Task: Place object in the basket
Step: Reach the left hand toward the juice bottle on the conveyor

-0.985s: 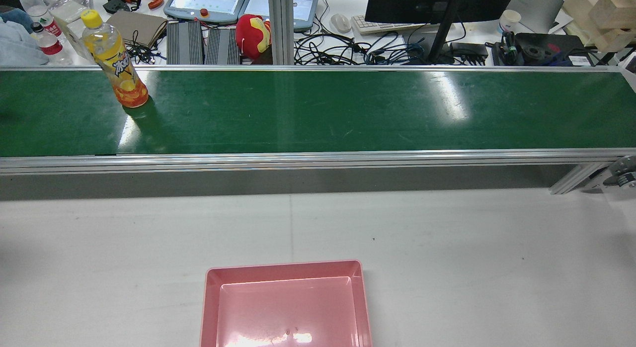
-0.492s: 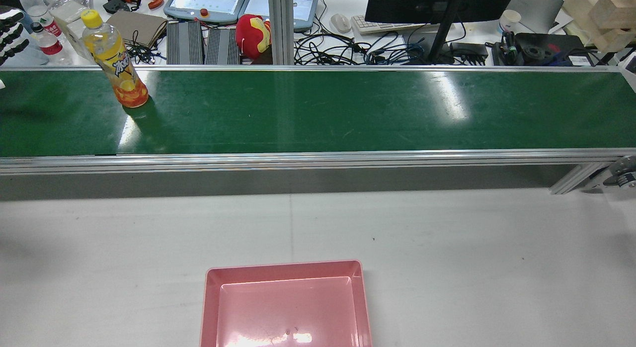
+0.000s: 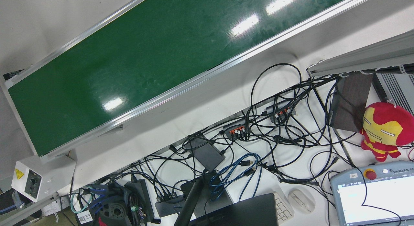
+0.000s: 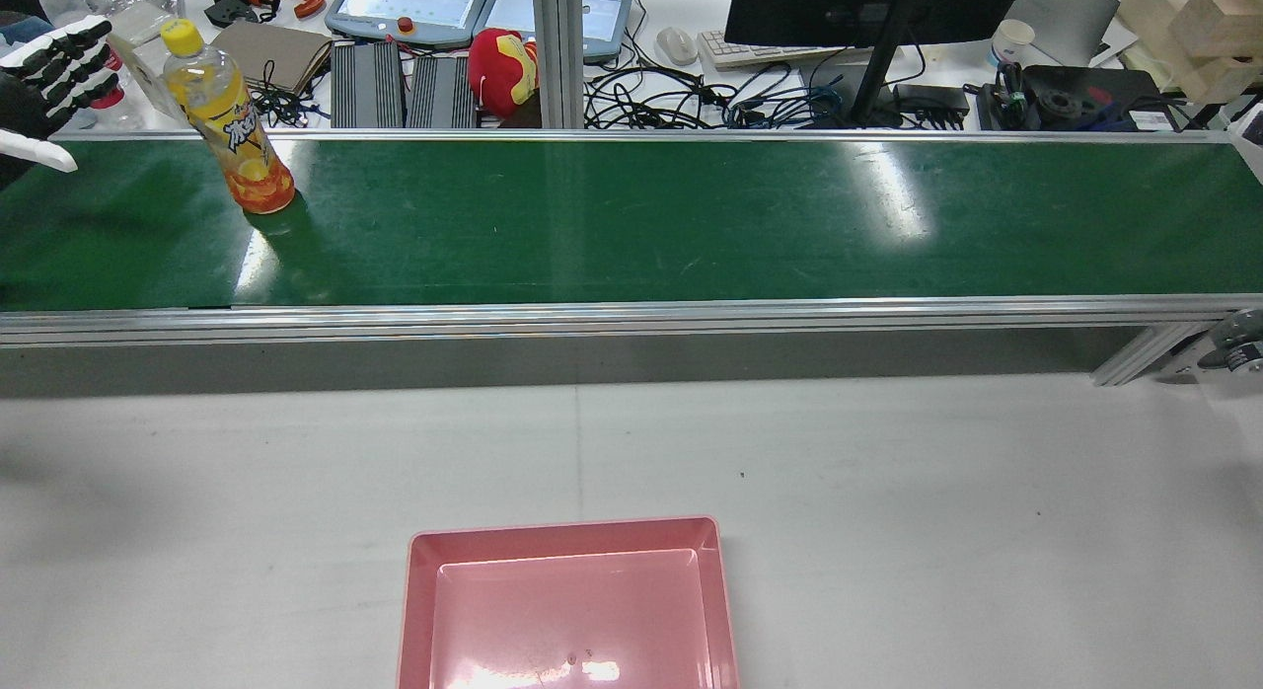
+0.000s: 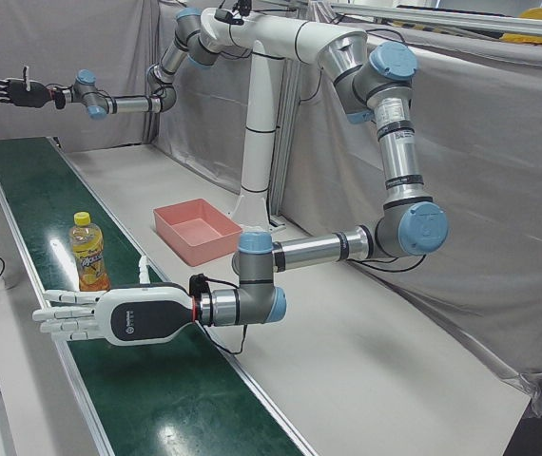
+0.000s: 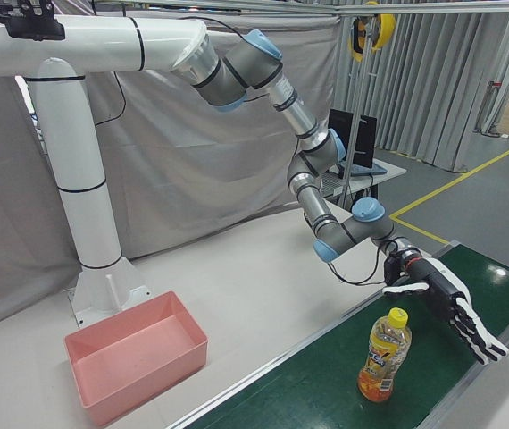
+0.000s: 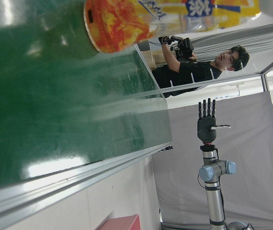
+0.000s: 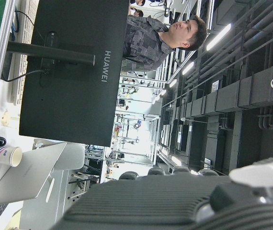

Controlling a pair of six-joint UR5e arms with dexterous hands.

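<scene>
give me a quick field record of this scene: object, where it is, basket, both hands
object: orange drink bottle with a yellow cap, upright
location: on the green conveyor belt, near its left end in the rear view
basket: pink basket on the white table, nothing in it
left hand: open, fingers spread, level over the belt beside the bottle, not touching it
right hand: open, raised in the air beyond the belt's far end, holding nothing
task state: bottle not yet grasped

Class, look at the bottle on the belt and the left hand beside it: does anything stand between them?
Nothing visible does. The left hand hovers open over the belt, with only bare belt between it and the upright bottle.
</scene>
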